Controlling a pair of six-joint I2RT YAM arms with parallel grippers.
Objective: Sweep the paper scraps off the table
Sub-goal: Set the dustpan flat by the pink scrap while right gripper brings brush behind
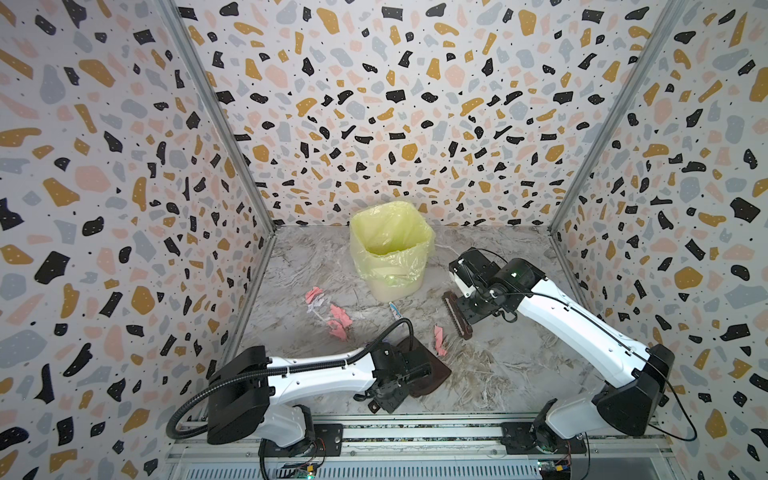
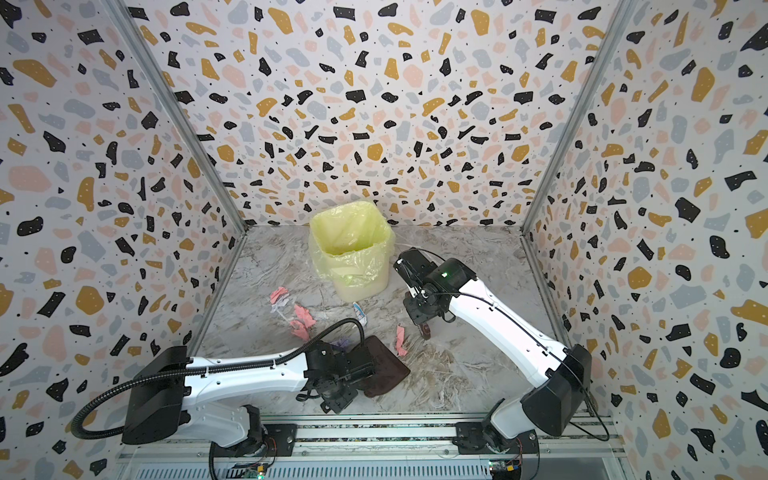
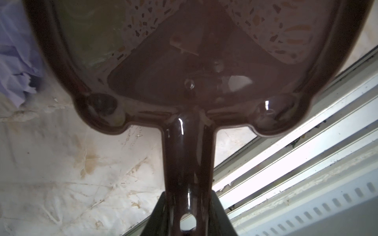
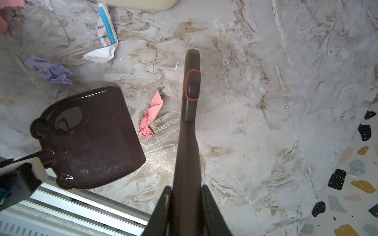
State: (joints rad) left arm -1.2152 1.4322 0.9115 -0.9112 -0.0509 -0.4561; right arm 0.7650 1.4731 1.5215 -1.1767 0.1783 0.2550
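Honestly, the brush [image 4: 190,96] is clamped in the right jaws and the pan [image 4: 88,139] in the left jaws. The scraps [image 1: 338,320] are scattered on the counter [image 1: 519,353] between bin [image 1: 397,289] and pan. Pan's lip should be pressed flat, bristles dragged low toward it. Print on the blue-white scrap [image 4: 106,30] can't be read.

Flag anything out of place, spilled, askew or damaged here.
Only the expected litter: crumpled pink paper scraps lie loose on the marble-patterned table, a lilac scrap beside the glossy brown plastic dustpan. The yellow-lined bin stands upright; nothing spilled or broken.
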